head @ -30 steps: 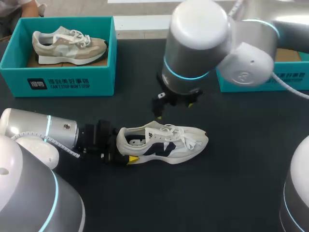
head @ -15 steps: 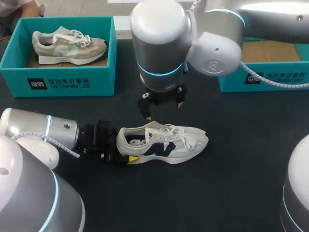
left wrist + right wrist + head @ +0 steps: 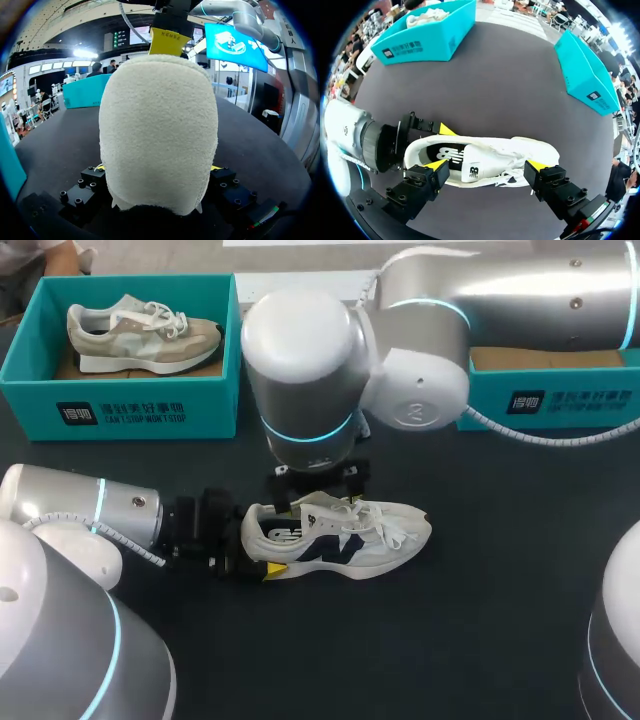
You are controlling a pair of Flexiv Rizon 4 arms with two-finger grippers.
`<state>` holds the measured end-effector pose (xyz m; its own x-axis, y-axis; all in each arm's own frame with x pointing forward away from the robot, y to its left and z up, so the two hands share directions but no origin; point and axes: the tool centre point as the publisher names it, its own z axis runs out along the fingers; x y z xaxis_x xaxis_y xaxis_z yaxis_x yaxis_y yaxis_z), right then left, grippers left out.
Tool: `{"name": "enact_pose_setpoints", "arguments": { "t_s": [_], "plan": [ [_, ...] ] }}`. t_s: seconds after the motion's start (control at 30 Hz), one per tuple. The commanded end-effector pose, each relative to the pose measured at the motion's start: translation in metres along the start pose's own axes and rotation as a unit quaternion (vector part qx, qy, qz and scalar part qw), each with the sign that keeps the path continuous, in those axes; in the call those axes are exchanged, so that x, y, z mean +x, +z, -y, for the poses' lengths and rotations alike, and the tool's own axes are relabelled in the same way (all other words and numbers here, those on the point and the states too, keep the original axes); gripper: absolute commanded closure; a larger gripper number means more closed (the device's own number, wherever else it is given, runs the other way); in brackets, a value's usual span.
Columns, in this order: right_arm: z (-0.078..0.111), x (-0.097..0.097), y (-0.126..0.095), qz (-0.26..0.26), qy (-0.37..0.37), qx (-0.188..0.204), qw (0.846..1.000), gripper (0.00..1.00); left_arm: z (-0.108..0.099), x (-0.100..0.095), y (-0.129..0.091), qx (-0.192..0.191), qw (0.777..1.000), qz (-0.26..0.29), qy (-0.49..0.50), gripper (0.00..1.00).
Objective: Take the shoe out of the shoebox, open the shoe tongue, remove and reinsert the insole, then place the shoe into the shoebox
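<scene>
The white lace-up sneaker (image 3: 335,533) stands mid-frame on the black desk (image 3: 500,640), its fuzzy heel (image 3: 157,135) clamped by the left end effector (image 3: 258,543). The right end effector (image 3: 487,167) hangs wide open above it. The shoe looks light; I'd pinch the soft, floppy tongue (image 3: 472,172) at its edge.

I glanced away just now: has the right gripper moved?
Yes: the right gripper has shifted leftward and down in the head view, and is now just above the white shoe, which has not moved.

Heel blocked by left end effector (image 3: 258,552), top by right end effector (image 3: 486,164); counter (image 3: 490,620) past the white sneaker (image 3: 375,532) toe lies open
</scene>
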<state>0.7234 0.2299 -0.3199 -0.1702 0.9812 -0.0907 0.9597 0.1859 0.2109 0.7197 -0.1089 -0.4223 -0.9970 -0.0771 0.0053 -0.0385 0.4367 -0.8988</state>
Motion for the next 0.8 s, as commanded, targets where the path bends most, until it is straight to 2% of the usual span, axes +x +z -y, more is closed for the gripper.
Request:
{"name": "enact_pose_setpoints", "arguments": {
  "t_s": [0.03,0.13,0.27,0.6,0.67,0.8],
  "plan": [
    [0.004,0.016,0.011,0.029,0.023,-0.004,0.999,0.0,-0.003,0.004,0.004,-0.001,1.0,0.002,0.0,1.0],
    [0.006,0.019,0.018,0.041,0.046,-0.007,0.998,0.0,-0.003,0.004,0.004,-0.001,1.0,0.002,0.0,1.0],
    [0.009,0.012,0.031,0.074,0.074,-0.011,0.994,0.0,-0.003,0.004,0.004,-0.001,1.0,0.002,0.0,1.0],
    [0.011,0.004,0.048,0.104,0.058,0.036,0.992,0.0,-0.003,0.004,0.004,-0.001,1.0,0.002,0.0,1.0],
    [0.013,0.003,0.048,0.117,0.052,0.052,0.99,0.0,-0.003,0.004,0.004,-0.001,1.0,0.002,0.0,1.0],
    [0.019,-0.008,0.044,0.139,0.061,0.057,0.987,0.0,-0.003,0.004,0.004,-0.001,1.0,0.002,0.0,1.0]
  ]
}}
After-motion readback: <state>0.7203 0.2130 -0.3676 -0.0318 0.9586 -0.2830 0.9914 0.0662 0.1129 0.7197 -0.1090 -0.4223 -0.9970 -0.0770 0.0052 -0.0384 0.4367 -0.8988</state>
